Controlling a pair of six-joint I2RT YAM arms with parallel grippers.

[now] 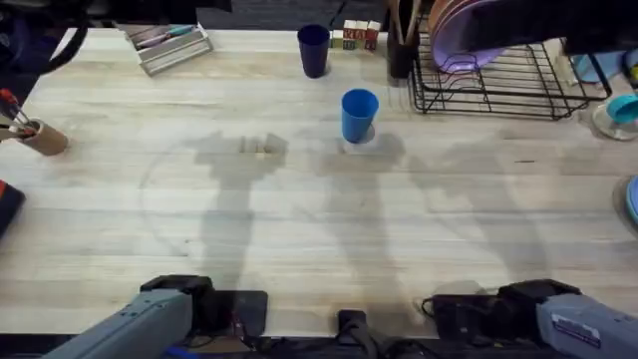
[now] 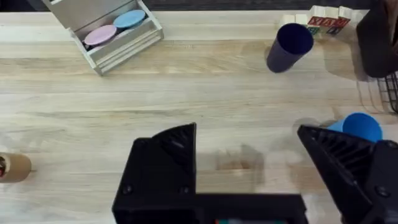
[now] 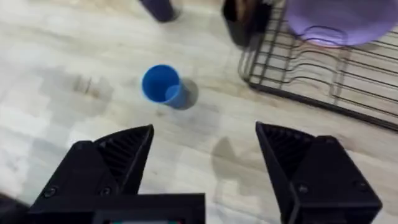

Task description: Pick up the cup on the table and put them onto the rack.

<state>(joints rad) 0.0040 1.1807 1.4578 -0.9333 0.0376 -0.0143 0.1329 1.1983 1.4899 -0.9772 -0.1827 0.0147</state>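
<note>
Across the whole scene runs a pale wooden table (image 1: 299,229), on which I work with two arms based at its near edge; at the far right corner stands the black wire rack (image 1: 518,85), with purple plates (image 1: 469,35) leaning in its upright slots and a dark utensil holder (image 1: 402,45) at its left end; at the far left sits a small grey tiered tray (image 1: 167,45) holding pink and blue discs; just left of the rack, upright on the table with its mouth open, stands the bright blue cup (image 1: 359,115), apart from the rack; behind it, near the far edge, stands a dark navy cup (image 1: 313,50), with lettered wooden blocks (image 1: 354,35) beside it; at the left edge stands a brown cylindrical holder with brushes or pens in it; my left gripper (image 2: 247,155) hangs above bare wood, fingers spread wide and empty; my right gripper (image 3: 205,155) hangs above the table near the blue cup, fingers likewise apart, gripping nothing.
</note>
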